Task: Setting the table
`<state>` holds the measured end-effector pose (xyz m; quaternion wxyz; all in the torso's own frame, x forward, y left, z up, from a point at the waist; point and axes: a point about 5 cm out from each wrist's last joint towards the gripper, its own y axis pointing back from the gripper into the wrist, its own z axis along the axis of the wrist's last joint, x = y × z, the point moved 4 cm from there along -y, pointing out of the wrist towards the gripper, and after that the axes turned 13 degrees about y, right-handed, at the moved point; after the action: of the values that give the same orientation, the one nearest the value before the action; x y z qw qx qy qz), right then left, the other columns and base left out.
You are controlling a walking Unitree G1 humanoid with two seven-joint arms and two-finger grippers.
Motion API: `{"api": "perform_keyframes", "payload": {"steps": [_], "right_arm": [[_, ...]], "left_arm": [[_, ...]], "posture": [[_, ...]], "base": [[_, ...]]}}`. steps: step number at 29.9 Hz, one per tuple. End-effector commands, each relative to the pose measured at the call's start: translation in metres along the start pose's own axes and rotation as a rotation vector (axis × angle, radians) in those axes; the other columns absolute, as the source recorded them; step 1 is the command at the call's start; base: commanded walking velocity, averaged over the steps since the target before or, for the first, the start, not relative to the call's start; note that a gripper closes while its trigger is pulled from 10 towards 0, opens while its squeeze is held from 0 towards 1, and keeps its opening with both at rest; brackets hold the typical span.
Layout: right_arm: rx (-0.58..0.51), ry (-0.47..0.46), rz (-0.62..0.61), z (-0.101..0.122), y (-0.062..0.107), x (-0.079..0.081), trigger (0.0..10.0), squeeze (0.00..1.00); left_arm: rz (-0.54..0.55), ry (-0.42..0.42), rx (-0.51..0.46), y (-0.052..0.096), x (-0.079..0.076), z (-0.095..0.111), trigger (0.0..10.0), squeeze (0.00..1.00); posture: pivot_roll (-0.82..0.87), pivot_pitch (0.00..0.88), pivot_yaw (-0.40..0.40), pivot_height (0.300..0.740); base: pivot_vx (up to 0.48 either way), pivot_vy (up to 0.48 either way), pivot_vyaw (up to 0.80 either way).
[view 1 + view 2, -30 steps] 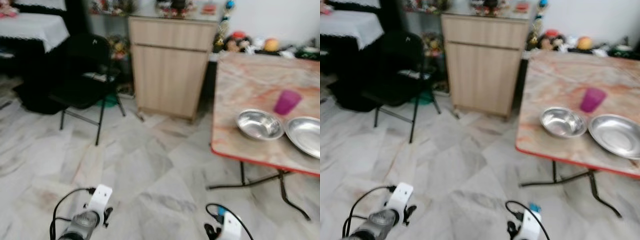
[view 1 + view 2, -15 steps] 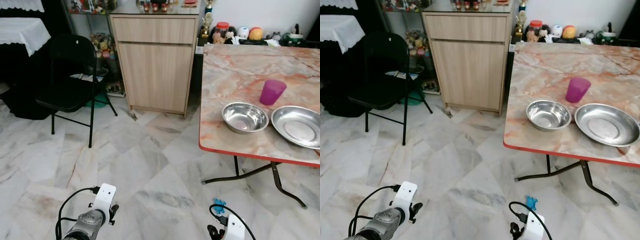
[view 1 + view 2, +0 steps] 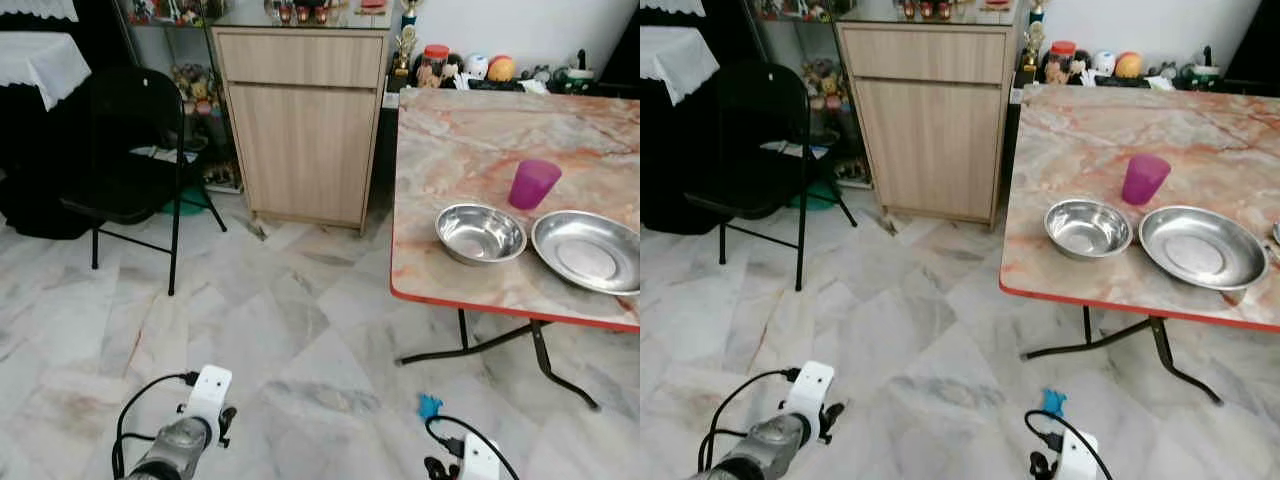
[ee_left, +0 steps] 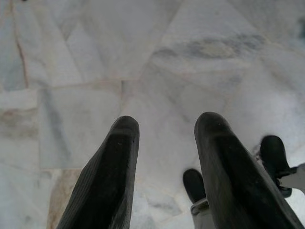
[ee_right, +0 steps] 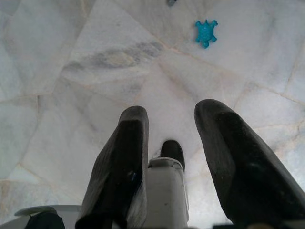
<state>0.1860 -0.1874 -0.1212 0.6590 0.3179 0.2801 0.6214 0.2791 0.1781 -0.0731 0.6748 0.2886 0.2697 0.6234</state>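
Table (image 3: pixel 470 130) has bowl (image 3: pixel 480 233), plate (image 3: pixel 586 250), cup (image 3: pixel 533 184) grouped near its edge for reach; left gripper (image 4: pixel 164 167) and right gripper (image 5: pixel 171 152) hang released over floor, both empty.

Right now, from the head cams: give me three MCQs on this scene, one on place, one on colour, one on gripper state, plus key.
1. Where does the steel bowl sit?
A. On the floor
B. On the table, left of the steel plate
C. On the black chair

2. What colour is the cup behind the bowl?
A. Purple-pink
B. Green
C. White

3. How are the left gripper fingers set?
A. Clamped on a spoon
B. Shut with no gap
C. Apart, holding nothing

Key: 1 B, the bowl rests near the table's front edge beside the plate. 2 A, the cup reads magenta. 3 C, floor tile shows between the two black fingers; the right gripper looks the same.
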Motion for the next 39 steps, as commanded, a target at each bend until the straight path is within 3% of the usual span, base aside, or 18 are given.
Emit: {"api": "perform_keyframes", "payload": {"steps": [1, 6, 12, 24, 29, 35, 39], "right_arm": [[0.002, -0.015, -0.008, 0.002, -0.001, -0.002, 10.0, 0.00], [-0.034, -0.035, 0.003, 0.012, -0.004, 0.004, 10.0, 0.00], [0.024, -0.027, 0.016, -0.007, 0.001, 0.012, 10.0, 0.00], [0.024, 0.011, 0.043, -0.011, 0.001, 0.022, 10.0, 0.00], [-0.016, 0.104, 0.097, 0.003, -0.002, 0.028, 10.0, 0.00], [-0.029, 0.073, 0.072, 0.010, -0.004, 0.023, 10.0, 0.00], [-0.029, 0.041, 0.049, 0.006, -0.002, 0.017, 10.0, 0.00]], "left_arm": [[0.006, 0.007, 0.004, -0.001, -0.002, 0.001, 10.0, 0.00], [0.011, 0.012, -0.003, -0.001, -0.001, 0.005, 10.0, 0.00], [0.030, 0.034, -0.002, -0.001, 0.003, 0.004, 10.0, 0.00], [0.077, 0.094, -0.008, 0.001, 0.016, 0.002, 10.0, 0.00], [0.094, 0.112, -0.030, 0.001, 0.018, 0.010, 10.0, 0.00], [0.096, 0.112, -0.030, 0.000, 0.018, 0.013, 10.0, 0.00], [0.082, 0.091, -0.015, 0.000, 0.015, 0.009, 10.0, 0.00]], "posture": [[-0.11, 0.000, -0.010, 0.740], [-0.13, 0.000, 0.012, 0.740], [-0.14, 0.000, 0.018, 0.740], [-0.23, 0.000, 0.060, 0.740], [-0.24, 0.072, 0.038, 0.740], [-0.24, 0.056, 0.087, 0.740], [-0.21, 0.028, 0.067, 0.740]], "base": [[0.000, 0.000, 0.00], [0.000, 0.000, 0.00], [0.000, 0.000, 0.00], [0.000, 0.000, 0.00], [0.000, 0.000, 0.00], [0.000, 0.000, 0.00], [0.000, 0.000, 0.00]]}}
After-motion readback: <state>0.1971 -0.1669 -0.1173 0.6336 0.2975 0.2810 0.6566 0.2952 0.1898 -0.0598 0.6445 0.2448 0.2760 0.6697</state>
